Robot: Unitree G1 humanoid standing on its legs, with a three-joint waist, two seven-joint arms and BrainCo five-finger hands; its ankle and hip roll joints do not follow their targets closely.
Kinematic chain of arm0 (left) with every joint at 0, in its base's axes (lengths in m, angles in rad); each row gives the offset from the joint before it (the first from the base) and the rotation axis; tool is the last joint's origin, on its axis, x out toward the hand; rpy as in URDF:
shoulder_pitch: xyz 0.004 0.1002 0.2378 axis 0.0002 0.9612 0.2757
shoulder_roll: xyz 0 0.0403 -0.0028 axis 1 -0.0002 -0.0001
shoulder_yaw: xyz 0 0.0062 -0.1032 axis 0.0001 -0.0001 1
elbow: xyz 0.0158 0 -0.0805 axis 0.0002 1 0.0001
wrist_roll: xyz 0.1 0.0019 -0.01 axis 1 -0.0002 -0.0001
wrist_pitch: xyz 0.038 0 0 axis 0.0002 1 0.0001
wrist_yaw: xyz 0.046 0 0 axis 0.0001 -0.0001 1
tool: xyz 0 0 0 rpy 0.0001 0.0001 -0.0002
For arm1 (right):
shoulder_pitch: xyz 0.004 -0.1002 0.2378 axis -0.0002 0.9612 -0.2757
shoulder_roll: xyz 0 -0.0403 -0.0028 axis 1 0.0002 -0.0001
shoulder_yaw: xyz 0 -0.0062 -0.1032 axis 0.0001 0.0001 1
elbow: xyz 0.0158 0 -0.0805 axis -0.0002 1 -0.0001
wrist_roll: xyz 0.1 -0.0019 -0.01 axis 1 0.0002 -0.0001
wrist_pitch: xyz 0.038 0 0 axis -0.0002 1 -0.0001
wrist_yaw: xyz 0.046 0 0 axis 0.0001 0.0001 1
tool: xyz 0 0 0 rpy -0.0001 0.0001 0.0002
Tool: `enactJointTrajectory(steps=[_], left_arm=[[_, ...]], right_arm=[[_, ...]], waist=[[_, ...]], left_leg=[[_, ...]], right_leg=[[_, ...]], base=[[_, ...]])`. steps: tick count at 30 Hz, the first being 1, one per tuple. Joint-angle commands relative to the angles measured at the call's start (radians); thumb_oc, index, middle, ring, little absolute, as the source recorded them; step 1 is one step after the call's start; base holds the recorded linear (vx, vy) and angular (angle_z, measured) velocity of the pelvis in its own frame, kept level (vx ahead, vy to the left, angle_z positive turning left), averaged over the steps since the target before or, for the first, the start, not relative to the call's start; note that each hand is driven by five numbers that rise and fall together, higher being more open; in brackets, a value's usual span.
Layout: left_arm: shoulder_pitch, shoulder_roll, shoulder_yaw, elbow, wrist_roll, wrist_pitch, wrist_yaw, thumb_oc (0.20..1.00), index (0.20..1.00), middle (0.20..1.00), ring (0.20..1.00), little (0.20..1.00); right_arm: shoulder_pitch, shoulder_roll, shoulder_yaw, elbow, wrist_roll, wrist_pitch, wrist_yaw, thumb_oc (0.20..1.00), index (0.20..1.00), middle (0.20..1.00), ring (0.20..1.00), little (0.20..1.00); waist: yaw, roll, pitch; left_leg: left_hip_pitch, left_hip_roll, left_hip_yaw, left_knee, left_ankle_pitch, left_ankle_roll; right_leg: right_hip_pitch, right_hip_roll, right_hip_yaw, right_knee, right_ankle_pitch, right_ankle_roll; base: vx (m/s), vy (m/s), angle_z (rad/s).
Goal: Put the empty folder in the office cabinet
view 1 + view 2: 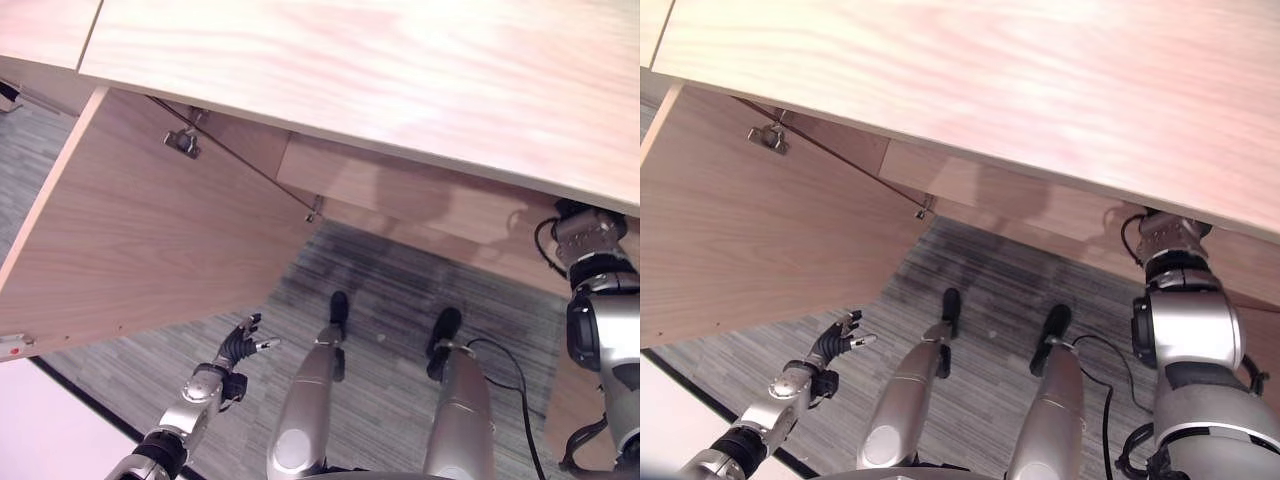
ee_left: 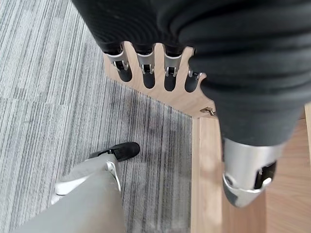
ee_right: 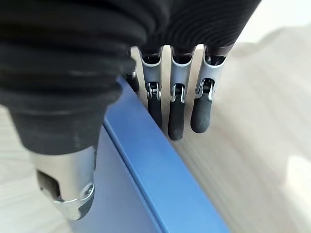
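Note:
A blue folder [image 3: 146, 170] stands on edge on a pale wooden shelf [image 3: 252, 145] in the right wrist view. My right hand [image 3: 176, 109] is open around it, with the fingers on one side and the thumb on the other. From the head, my right forearm [image 1: 592, 250] goes under the cabinet's top [image 1: 400, 70] and the hand is hidden inside. My left hand [image 1: 240, 345] hangs low with relaxed, spread fingers and nothing in it. It is just below the lower edge of the open cabinet door [image 1: 140, 230].
The wooden door swings out to the left, with a metal hinge [image 1: 183, 142] near its top. The inner shelf front [image 1: 420, 195] runs under the top. Grey striped carpet [image 1: 390, 290] covers the floor in front of the cabinet.

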Motion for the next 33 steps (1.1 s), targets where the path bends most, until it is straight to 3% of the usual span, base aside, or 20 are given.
enactJointTrajectory(steps=[1,7,10,13,21,26,30,31,33], left_arm=[[0.021,0.007,0.055,0.051,-0.009,-0.009,-0.027,1.000,1.000,1.000,1.000,1.000],[0.060,-0.030,0.135,0.147,0.031,0.004,-0.048,1.000,1.000,1.000,1.000,1.000],[0.117,-0.041,0.229,0.195,0.079,0.004,-0.092,1.000,1.000,1.000,1.000,1.000],[0.129,-0.042,0.244,0.209,0.089,0.006,-0.100,1.000,1.000,1.000,1.000,1.000],[0.217,-0.077,0.357,0.343,0.165,0.004,-0.153,1.000,1.000,1.000,1.000,1.000],[0.235,-0.094,0.380,0.376,0.180,0.001,-0.155,1.000,1.000,1.000,1.000,1.000],[0.236,-0.108,0.394,0.412,0.208,0.004,-0.145,1.000,1.000,1.000,1.000,1.000],[0.236,-0.109,0.395,0.412,0.208,0.003,-0.145,1.000,1.000,1.000,1.000,1.000],[0.231,-0.117,0.388,0.395,0.226,0.007,-0.129,1.000,1.000,1.000,1.000,1.000]], right_arm=[[0.087,0.057,-0.055,-0.114,0.013,-0.088,0.067,1.000,1.000,1.000,1.000,1.000],[0.386,0.197,-0.100,-0.349,-0.065,-0.129,0.115,1.000,1.000,1.000,1.000,1.000],[0.661,0.275,-0.130,-0.569,-0.161,-0.143,0.207,1.000,1.000,1.000,1.000,1.000],[0.696,0.286,-0.134,-0.580,-0.169,-0.138,0.225,1.000,1.000,1.000,1.000,1.000],[0.899,0.337,-0.106,-0.654,-0.288,-0.097,0.347,1.000,1.000,1.000,1.000,1.000],[0.935,0.340,-0.060,-0.645,-0.377,-0.069,0.352,1.000,1.000,1.000,1.000,1.000],[0.966,0.324,0.058,-0.595,-0.613,-0.006,0.358,1.000,1.000,1.000,1.000,1.000],[0.966,0.325,0.058,-0.595,-0.614,-0.006,0.358,1.000,1.000,1.000,1.000,1.000],[0.987,0.318,0.128,-0.583,-0.751,0.026,0.360,1.000,1.000,1.000,1.000,1.000]], waist=[[-0.015,-0.032,-0.006],[-0.048,-0.059,-0.038],[-0.079,-0.098,-0.093],[-0.085,-0.107,-0.109],[-0.120,-0.159,-0.244],[-0.123,-0.172,-0.276],[-0.120,-0.192,-0.302],[-0.120,-0.192,-0.302],[-0.116,-0.199,-0.298]], left_leg=[[0.032,0.019,-0.055,-0.038,-0.052,-0.028],[0.137,0.038,-0.048,-0.121,-0.034,-0.029],[0.244,0.051,-0.031,-0.184,-0.030,-0.031],[0.259,0.051,-0.025,-0.194,-0.026,-0.030],[0.439,0.044,0.029,-0.252,-0.057,-0.025],[0.484,0.037,0.049,-0.261,-0.072,-0.023],[0.533,0.031,0.065,-0.262,-0.091,-0.012],[0.535,0.031,0.066,-0.262,-0.091,-0.012],[0.563,0.030,0.064,-0.259,-0.104,0.004]], right_leg=[[0.143,-0.021,0.071,-0.066,-0.049,0.118],[0.245,-0.021,0.061,-0.147,-0.019,0.131],[0.350,-0.026,0.051,-0.229,0.016,0.149],[0.372,-0.024,0.049,-0.256,0.033,0.154],[0.540,-0.013,0.051,-0.407,0.101,0.180],[0.575,-0.017,0.059,-0.445,0.128,0.188],[0.599,-0.019,0.072,-0.435,0.135,0.195],[0.600,-0.019,0.072,-0.434,0.134,0.195],[0.598,-0.019,0.076,-0.370,0.117,0.195]], base=[[0.07,0.045,0.01],[0.06,0.042,-0.02],[0.11,0.031,-0.07],[0.08,0.017,-0.12],[0.11,0.054,-0.13],[0.05,0.060,-0.09],[0.01,0.094,-0.20],[-0.02,0.093,-0.15],[-0.05,0.095,-0.06]])
